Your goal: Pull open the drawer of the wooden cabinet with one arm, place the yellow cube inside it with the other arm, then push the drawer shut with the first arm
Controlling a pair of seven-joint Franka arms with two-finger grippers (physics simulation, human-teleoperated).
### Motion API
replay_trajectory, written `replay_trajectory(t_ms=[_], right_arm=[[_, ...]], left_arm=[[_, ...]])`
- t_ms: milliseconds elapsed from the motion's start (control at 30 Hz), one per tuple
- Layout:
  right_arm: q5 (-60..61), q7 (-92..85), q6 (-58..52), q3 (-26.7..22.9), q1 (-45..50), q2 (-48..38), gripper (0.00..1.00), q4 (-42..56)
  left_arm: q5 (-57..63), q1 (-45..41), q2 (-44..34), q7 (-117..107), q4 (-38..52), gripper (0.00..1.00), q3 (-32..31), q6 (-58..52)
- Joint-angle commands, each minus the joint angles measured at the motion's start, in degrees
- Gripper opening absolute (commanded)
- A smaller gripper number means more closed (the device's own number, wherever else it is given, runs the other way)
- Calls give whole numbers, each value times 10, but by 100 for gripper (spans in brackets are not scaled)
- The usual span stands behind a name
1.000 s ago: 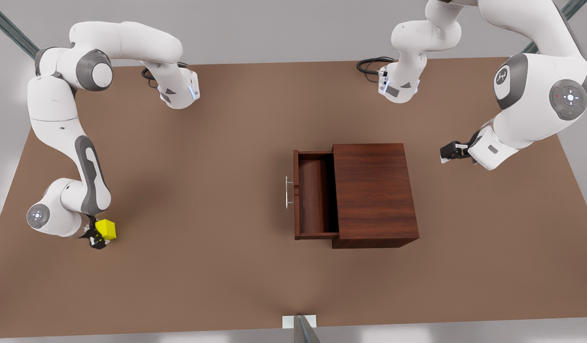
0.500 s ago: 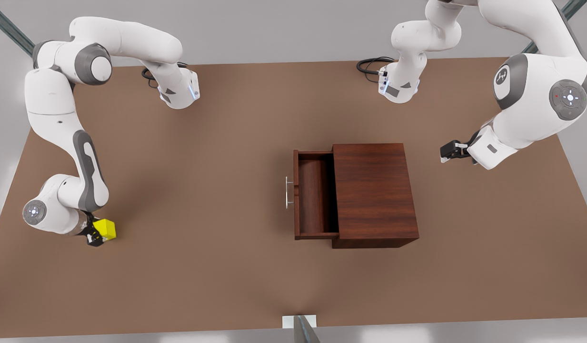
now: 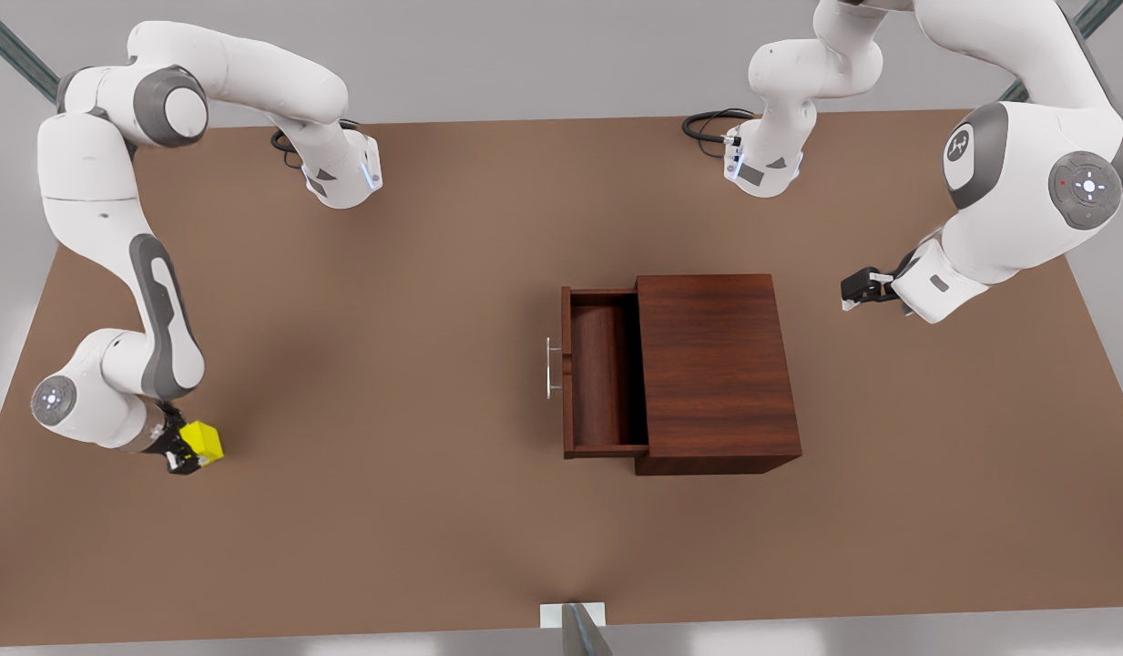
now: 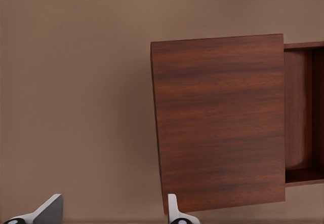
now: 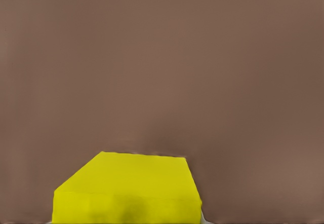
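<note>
The wooden cabinet (image 3: 716, 364) stands right of the table's middle, and its drawer (image 3: 607, 374) is pulled out toward the front view's left, silver bar handle (image 3: 550, 367) in front and nothing inside. At the front view's left, the yellow cube (image 3: 203, 441) sits low over the table between the fingers of my right gripper (image 3: 189, 448), which is shut on it; the right wrist view has the cube (image 5: 126, 193) close up. My left gripper (image 3: 851, 293) waits open to the right of the cabinet. Its fingertips (image 4: 174, 211) stand wide apart, facing the cabinet (image 4: 220, 122) and drawer (image 4: 301, 112).
The brown table (image 3: 388, 510) stretches wide between cube and drawer. Both arm bases (image 3: 342, 178) (image 3: 761, 169) with black cables stand at the far edge. A metal post (image 3: 579, 629) rises at the near edge.
The right arm's elbow and wrist have swung toward the front view's left while the cube stayed nearly in place at its fingers. The left arm and the drawer have hardly moved.
</note>
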Motion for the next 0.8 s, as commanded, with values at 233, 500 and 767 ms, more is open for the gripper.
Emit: replay_trajectory(t_ms=[233,500,767], right_arm=[[4,239,-159,128,22,-80,65,16],[3,564,-211,173,160,-73,65,91],[26,916,-201,93,395,-1,65,246]], left_arm=[[0,0,-1,5,0,100,0,0],[0,0,-1,5,1,100,0,0],[0,0,-5,5,-5,100,1,-2]])
